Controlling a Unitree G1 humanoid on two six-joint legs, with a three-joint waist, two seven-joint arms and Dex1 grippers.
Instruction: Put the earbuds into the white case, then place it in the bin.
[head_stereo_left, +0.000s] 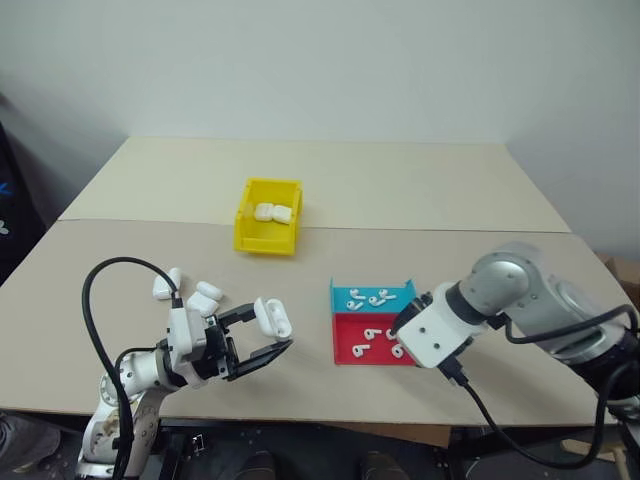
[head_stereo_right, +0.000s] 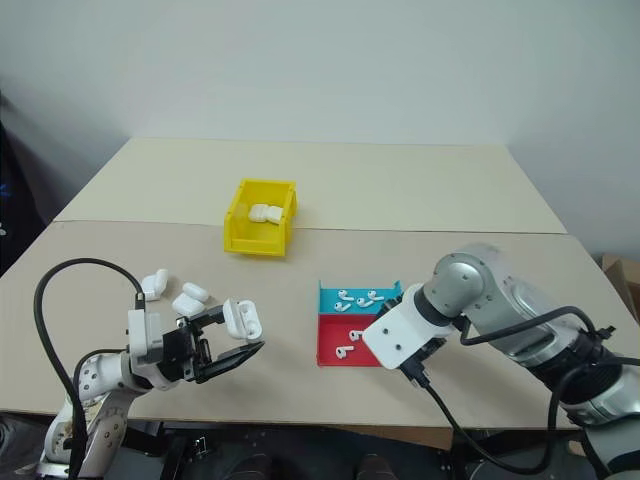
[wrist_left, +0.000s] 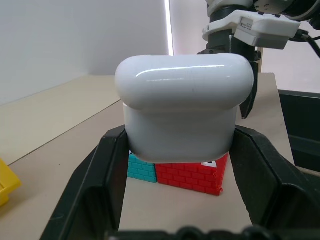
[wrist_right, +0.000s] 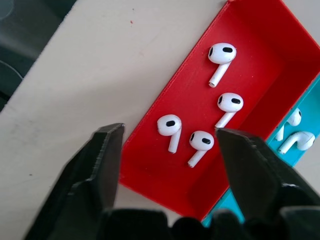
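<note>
Red tray half (wrist_right: 165, 165) holds four earbuds (wrist_right: 170, 126) beneath right tool (wrist_right: 170, 145).

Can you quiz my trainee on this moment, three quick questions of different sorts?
1. True or false: the left gripper is shut on a white case.
2. How many earbuds lie in the red half of the tray, going by the right wrist view?
3. What already sits in the yellow bin: A) loose earbuds, B) white cases, C) nothing?

Key:
1. True; its fingers clamp the case from both sides, held above the table.
2. Four.
3. B; white cases lie inside it.
</note>
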